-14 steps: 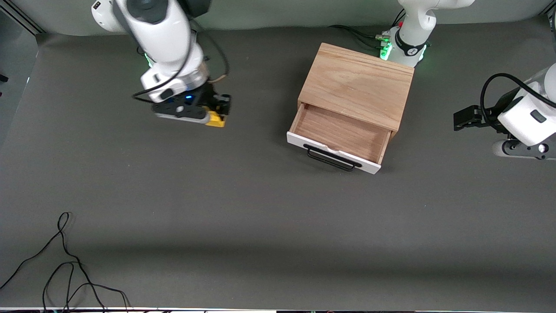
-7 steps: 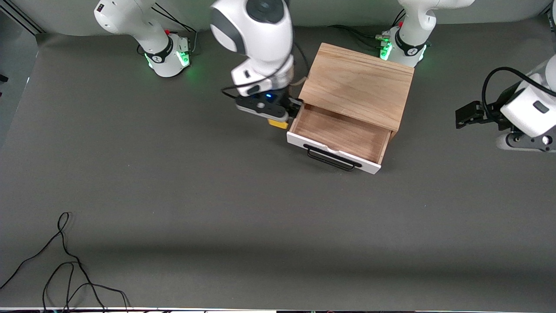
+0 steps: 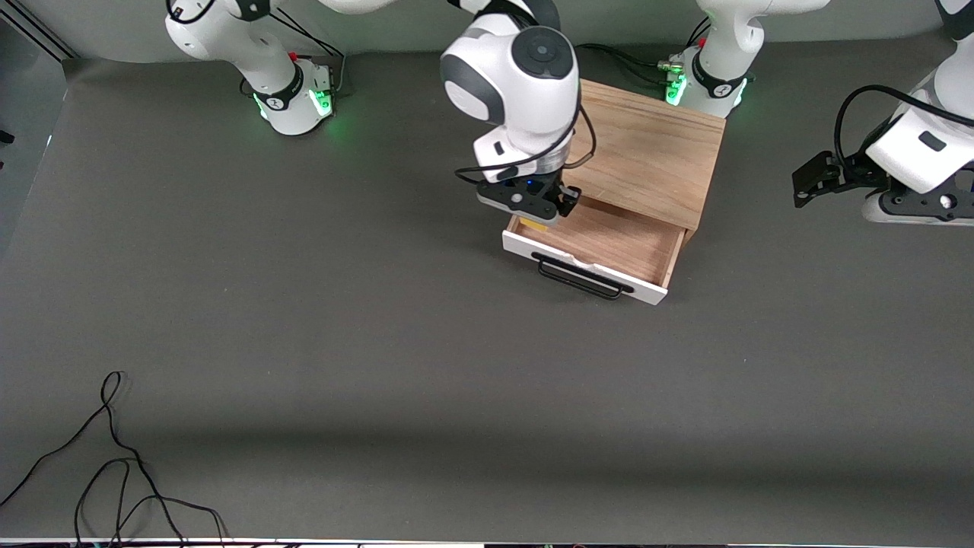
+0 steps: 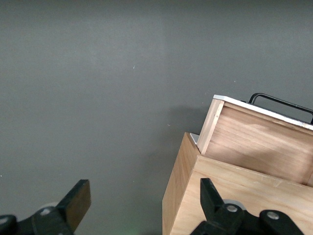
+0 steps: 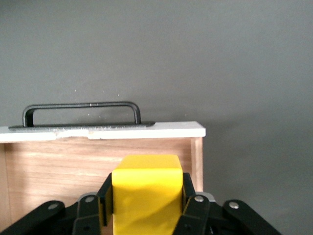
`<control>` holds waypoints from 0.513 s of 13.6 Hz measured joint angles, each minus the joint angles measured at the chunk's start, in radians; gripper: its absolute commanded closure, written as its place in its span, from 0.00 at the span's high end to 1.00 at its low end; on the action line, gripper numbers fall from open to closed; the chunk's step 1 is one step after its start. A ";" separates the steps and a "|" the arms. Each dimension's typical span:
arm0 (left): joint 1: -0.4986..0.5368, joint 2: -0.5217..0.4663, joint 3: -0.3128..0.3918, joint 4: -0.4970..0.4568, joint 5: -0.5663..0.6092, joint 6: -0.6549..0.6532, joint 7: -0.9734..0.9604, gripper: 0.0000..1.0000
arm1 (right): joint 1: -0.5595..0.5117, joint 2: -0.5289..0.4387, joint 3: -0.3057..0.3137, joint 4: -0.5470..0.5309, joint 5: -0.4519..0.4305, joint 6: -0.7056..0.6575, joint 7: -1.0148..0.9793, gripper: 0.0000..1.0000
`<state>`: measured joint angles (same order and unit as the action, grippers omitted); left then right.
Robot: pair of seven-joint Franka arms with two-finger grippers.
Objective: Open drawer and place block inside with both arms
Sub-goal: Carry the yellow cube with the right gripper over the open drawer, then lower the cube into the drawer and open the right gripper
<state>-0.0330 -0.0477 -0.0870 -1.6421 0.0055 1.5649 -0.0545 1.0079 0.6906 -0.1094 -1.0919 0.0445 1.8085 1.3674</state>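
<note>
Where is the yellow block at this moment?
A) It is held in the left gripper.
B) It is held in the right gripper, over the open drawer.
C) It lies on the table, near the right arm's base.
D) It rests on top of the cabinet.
B: the right gripper is shut on the block, over the wood floor of the open drawer.

The right tool (image 3: 542,215) holds the small yellow block (image 3: 537,225) over the open light-wood drawer (image 3: 609,242); the left tool (image 3: 808,180) waits above the grey desk (image 3: 380,342), fingers apart.
</note>
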 measured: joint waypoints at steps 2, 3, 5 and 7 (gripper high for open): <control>0.005 0.013 -0.001 0.026 0.002 0.007 0.002 1.00 | 0.012 0.028 0.000 0.008 0.000 0.020 0.012 0.30; 0.012 0.018 -0.002 0.035 0.003 0.009 0.015 1.00 | 0.016 0.041 0.000 0.008 0.000 0.032 0.013 0.30; 0.048 0.024 -0.008 0.043 0.005 0.010 0.075 1.00 | 0.021 0.067 0.000 0.009 0.000 0.049 0.015 0.30; 0.089 0.027 -0.008 0.043 0.005 0.010 0.144 1.00 | 0.023 0.087 0.000 0.009 0.000 0.067 0.015 0.30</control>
<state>0.0565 -0.0207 -0.0954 -1.5990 0.0103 1.5746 0.0899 1.0310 0.7779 -0.1090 -1.0831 0.0445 1.8751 1.3824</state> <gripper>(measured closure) 0.000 0.449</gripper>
